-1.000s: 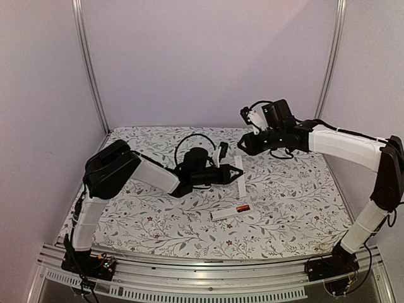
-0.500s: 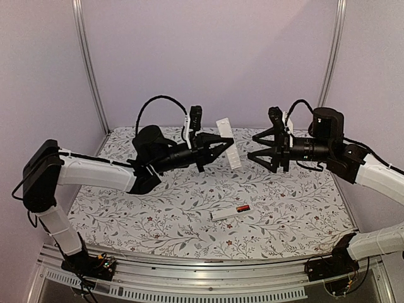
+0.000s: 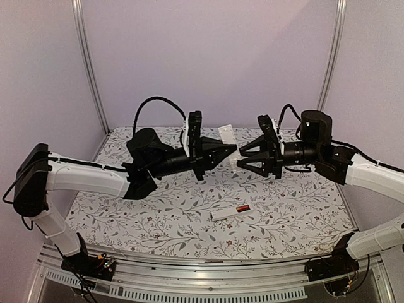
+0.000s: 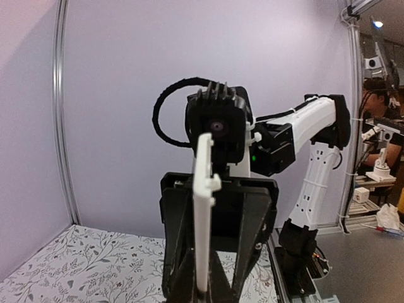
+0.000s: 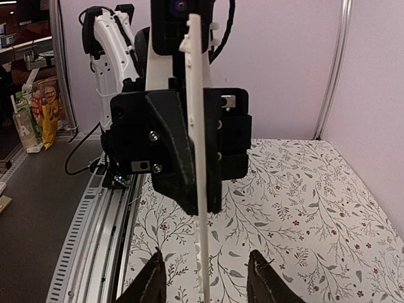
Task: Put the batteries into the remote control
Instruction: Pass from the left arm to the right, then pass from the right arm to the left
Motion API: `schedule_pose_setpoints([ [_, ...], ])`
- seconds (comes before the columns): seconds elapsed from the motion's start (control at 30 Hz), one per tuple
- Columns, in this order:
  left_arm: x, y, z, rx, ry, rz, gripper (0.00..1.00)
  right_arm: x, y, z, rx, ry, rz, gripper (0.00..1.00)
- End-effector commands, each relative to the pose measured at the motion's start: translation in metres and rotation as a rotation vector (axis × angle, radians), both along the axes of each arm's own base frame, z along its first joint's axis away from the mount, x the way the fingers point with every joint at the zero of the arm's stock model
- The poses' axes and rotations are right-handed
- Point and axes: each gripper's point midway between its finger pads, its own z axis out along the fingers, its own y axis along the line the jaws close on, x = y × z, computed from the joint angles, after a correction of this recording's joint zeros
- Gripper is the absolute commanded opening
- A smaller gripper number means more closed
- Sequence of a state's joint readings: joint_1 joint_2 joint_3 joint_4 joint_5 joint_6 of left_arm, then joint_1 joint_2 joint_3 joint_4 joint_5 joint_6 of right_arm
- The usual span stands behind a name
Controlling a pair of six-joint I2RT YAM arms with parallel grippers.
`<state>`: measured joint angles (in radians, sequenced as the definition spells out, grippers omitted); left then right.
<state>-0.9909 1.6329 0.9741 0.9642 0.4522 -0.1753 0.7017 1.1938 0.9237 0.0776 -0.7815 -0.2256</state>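
Both arms stretch over the floral-patterned table (image 3: 151, 218) and face each other nose to nose, raised above its middle. The left gripper (image 3: 232, 150) has its jaws closed on a thin white cover strip (image 3: 225, 134), which stands tilted, its top end leaning toward the back wall. The right gripper (image 3: 240, 159) faces it with jaws spread and the strip's lower end between them; contact cannot be told. Nearer the front, the white remote control (image 3: 226, 214) lies flat on the table, with the batteries (image 3: 243, 208), red-orange and black, at its right end.
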Motion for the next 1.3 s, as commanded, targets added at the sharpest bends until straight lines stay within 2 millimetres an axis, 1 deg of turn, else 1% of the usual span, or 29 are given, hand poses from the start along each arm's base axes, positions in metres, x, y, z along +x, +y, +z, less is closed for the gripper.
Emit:
schedule_pose_setpoints([
  [0.0, -0.007, -0.003, 0.0, 0.013, -0.027, -0.008, 0.0, -0.001, 0.009, -0.001, -0.007, 0.02, 0.031, 0.34],
  [0.1, -0.009, -0.003, 0.001, 0.012, -0.032, -0.014, 0.0, 0.001, 0.011, -0.002, -0.013, 0.031, 0.036, 0.22],
  [0.23, -0.009, -0.003, -0.001, 0.014, -0.03, -0.014, 0.0, 0.003, 0.013, -0.003, -0.024, 0.045, 0.032, 0.1],
  [0.37, -0.007, -0.003, -0.004, 0.016, -0.02, -0.01, 0.0, 0.007, 0.014, -0.005, -0.033, 0.052, 0.015, 0.0],
  [0.43, -0.006, -0.002, -0.005, 0.014, -0.014, -0.003, 0.02, 0.01, 0.013, -0.005, -0.036, 0.045, -0.007, 0.0],
  [0.47, -0.006, -0.001, -0.004, 0.011, -0.014, 0.0, 0.1, 0.014, 0.013, -0.005, -0.04, 0.038, -0.027, 0.0],
  [0.5, -0.004, 0.0, -0.004, 0.011, -0.011, 0.008, 0.21, 0.017, 0.012, -0.006, -0.045, 0.032, -0.049, 0.0],
  [0.57, 0.0, 0.002, -0.004, 0.01, 0.001, 0.033, 0.48, 0.026, 0.008, -0.006, -0.055, 0.009, -0.108, 0.0],
  [0.63, 0.007, 0.007, -0.004, 0.007, 0.022, 0.07, 0.66, 0.039, 0.003, -0.005, -0.068, -0.018, -0.195, 0.0],
  [0.67, 0.011, 0.009, -0.004, 0.007, 0.039, 0.097, 0.71, 0.048, 0.0, -0.004, -0.072, -0.03, -0.248, 0.0],
  [0.73, 0.027, 0.014, -0.005, 0.011, 0.084, 0.188, 0.82, 0.067, -0.008, 0.001, -0.068, -0.047, -0.368, 0.0],
  [0.8, 0.04, 0.017, -0.004, 0.003, 0.128, 0.265, 0.86, 0.082, -0.012, 0.008, -0.057, -0.051, -0.472, 0.0],
  [0.87, 0.054, 0.02, -0.004, -0.014, 0.169, 0.337, 0.89, 0.089, -0.01, 0.014, -0.033, -0.071, -0.552, 0.0],
  [0.93, 0.068, 0.02, -0.003, -0.02, 0.207, 0.398, 0.89, 0.092, -0.007, 0.018, -0.014, -0.09, -0.621, 0.0],
  [0.97, 0.076, 0.019, -0.003, -0.019, 0.227, 0.43, 0.89, 0.094, -0.007, 0.018, -0.012, -0.098, -0.656, 0.0],
  [1.03, 0.086, 0.016, 0.001, -0.023, 0.244, 0.469, 0.86, 0.096, -0.004, 0.017, -0.023, -0.11, -0.703, 0.0],
  [1.1, 0.09, 0.013, 0.008, -0.038, 0.24, 0.475, 0.82, 0.097, 0.002, 0.012, -0.034, -0.107, -0.713, 0.0],
  [1.17, 0.091, 0.012, 0.016, -0.057, 0.236, 0.474, 0.81, 0.096, 0.005, 0.01, -0.035, -0.101, -0.712, 0.0],
  [1.27, 0.098, 0.013, 0.016, -0.065, 0.268, 0.502, 0.76, 0.092, 0.01, 0.009, -0.03, -0.101, -0.704, 0.0],
])
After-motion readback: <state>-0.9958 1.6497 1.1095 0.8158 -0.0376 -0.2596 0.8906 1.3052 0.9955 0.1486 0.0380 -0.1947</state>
